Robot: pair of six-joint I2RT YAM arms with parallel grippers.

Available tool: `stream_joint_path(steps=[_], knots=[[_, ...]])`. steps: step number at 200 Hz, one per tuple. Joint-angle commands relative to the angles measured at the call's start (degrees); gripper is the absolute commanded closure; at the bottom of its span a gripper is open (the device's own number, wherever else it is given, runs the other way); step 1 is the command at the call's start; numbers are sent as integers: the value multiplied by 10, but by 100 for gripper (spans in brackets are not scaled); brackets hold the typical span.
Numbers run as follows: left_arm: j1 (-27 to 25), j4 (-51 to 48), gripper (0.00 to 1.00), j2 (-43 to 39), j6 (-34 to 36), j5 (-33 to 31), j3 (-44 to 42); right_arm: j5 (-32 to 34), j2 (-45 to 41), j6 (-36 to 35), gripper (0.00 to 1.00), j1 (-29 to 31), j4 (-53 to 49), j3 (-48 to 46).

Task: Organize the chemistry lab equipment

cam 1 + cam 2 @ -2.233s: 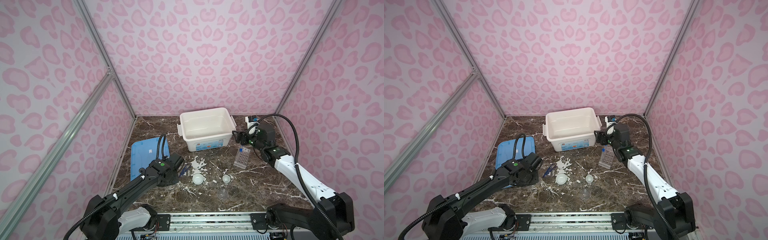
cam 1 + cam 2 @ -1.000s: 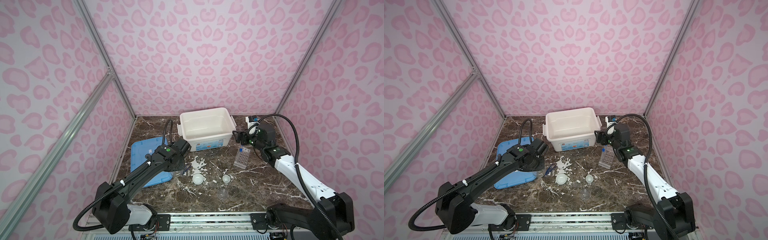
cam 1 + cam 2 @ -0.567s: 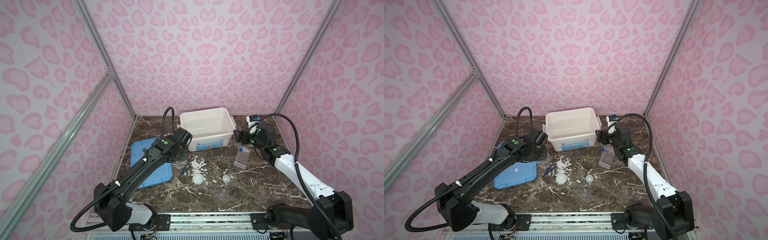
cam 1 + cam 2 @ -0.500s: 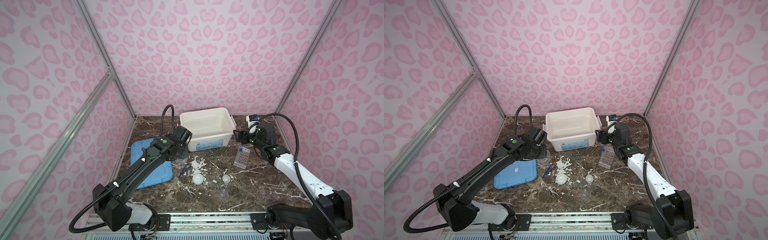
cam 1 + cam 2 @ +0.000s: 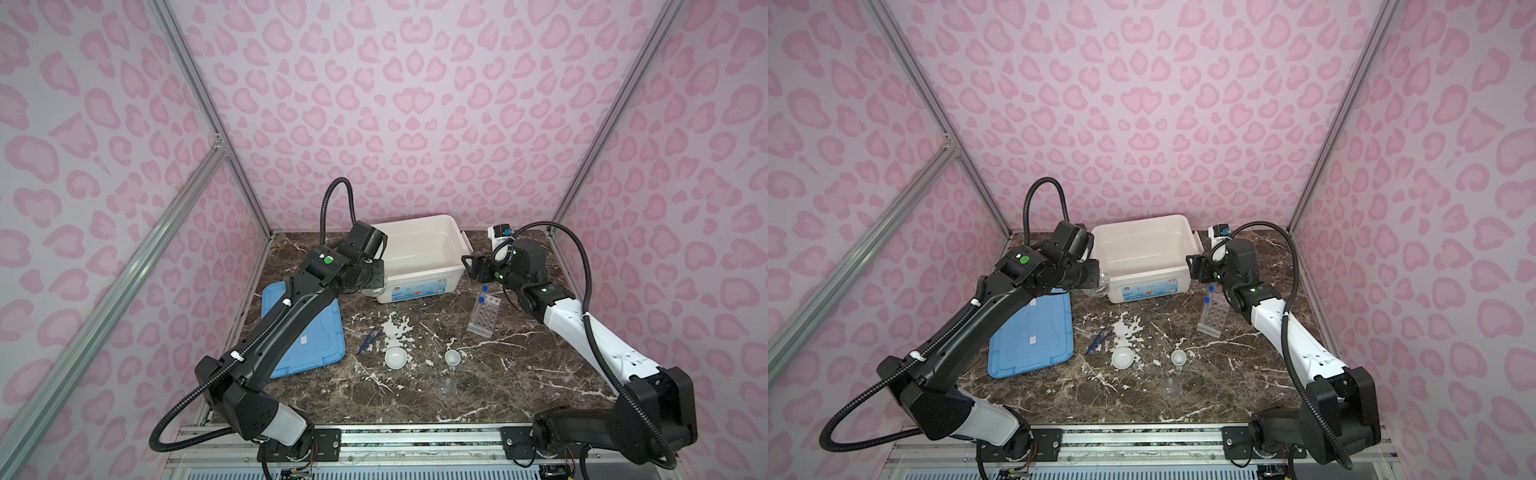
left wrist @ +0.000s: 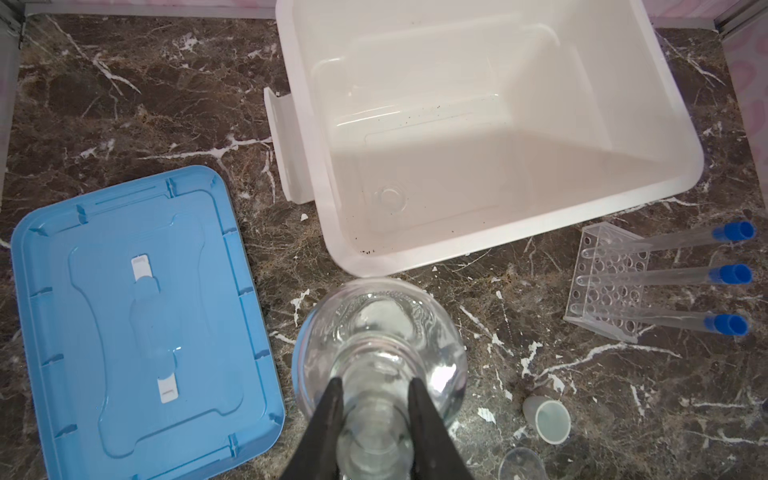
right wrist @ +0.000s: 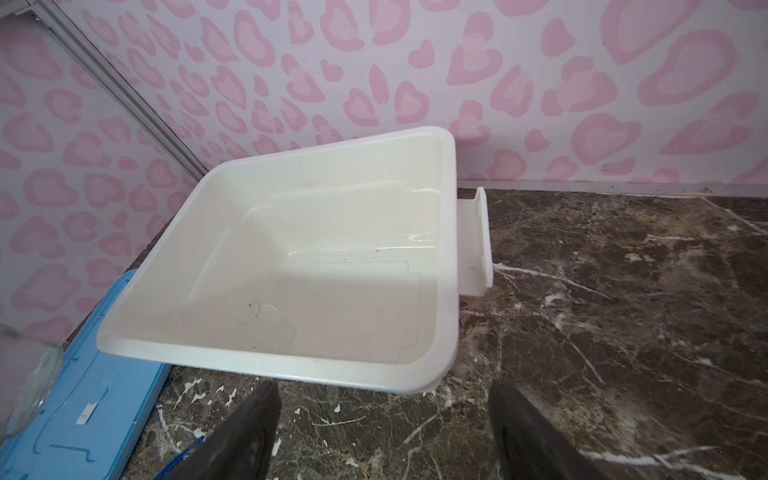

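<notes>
A: So what has just changed?
B: The left hand point(image 6: 375, 386), clenched on the neck of the clear flask point(image 6: 380, 328), has swung up from beside the blue lid point(image 5: 316, 332) to the white bin's point(image 5: 419, 286) near left corner, mid-frame in both top views.
A: And the right hand point(image 7: 382, 395)?
B: Unchanged: released and empty, by the bin's right handle.
A: Meaning?
B: Likely the flask drops into the bin next; bowls point(image 5: 395, 357), tweezers point(image 5: 368, 340) and rack point(image 5: 482, 318) still wait on the bench point(image 5: 519, 374)

Left gripper point(image 5: 375, 282) with a clear flask point(image 5: 374, 293) beside the white bin's point(image 5: 419, 272) front-left corner
</notes>
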Motion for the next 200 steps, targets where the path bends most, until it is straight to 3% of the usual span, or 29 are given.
stream_joint_path(steps=[1, 120, 200], knots=[[9, 13, 88, 28, 29, 10, 45, -6, 5, 10, 20, 1, 9, 6], [84, -5, 88, 278, 104, 91, 336, 11, 30, 14, 23, 15, -21, 35], [100, 19, 88, 369, 136, 109, 379, 29, 55, 16, 25, 31, -37, 54]])
